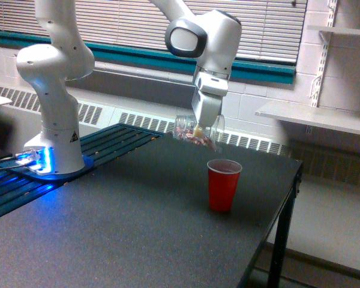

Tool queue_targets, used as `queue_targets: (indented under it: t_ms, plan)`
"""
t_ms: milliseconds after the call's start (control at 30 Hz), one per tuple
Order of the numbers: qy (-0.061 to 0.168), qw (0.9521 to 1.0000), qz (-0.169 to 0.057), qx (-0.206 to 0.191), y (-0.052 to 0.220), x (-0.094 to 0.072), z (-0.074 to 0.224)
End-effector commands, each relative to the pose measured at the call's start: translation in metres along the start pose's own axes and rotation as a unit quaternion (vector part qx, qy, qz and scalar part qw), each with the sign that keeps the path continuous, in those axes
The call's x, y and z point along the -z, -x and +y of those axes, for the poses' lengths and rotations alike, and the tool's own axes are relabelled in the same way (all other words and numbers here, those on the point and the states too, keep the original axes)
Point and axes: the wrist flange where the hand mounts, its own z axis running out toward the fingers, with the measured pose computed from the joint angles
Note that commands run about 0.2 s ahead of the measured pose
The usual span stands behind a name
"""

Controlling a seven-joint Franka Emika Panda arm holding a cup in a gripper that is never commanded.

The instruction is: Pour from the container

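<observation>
Gripper (199,131) in the exterior view hangs from the white arm (54,90) above the dark table (138,228), its fingers clamped on the container (198,130), a clear plastic cup held well above the tabletop. The container lies tipped on its side, mouth pointing toward the exterior view's right and slightly downward, with pinkish-brown bits (199,141) gathered along its lower wall near the mouth. Below it and a little to the exterior view's right stands a red cup (223,185), upright on the table and apart from the container; the container's mouth sits above and just short of the red cup's rim. The arm's base stands at the exterior view's left, on a plate glowing blue (39,165). Behind the table run a wall heater grille (138,122) and window blinds (258,24).
</observation>
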Motion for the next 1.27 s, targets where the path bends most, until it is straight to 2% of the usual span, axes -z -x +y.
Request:
queue_targets:
  t_ms: [33,467,933,1100,1267]
  plan:
    - [0.005,0.9997,-0.010,0.019,-0.001,-0.003,-0.012]
    - [0.012,0.9994,-0.023,0.024,-0.003,-0.008,-0.022]
    - [0.019,0.9990,-0.030,0.028,-0.005,-0.005,-0.024]
    - [0.017,0.9990,-0.031,0.028,-0.004,-0.005,-0.024]
    - [0.005,0.9991,-0.033,0.027,-0.002,-0.004,-0.024]
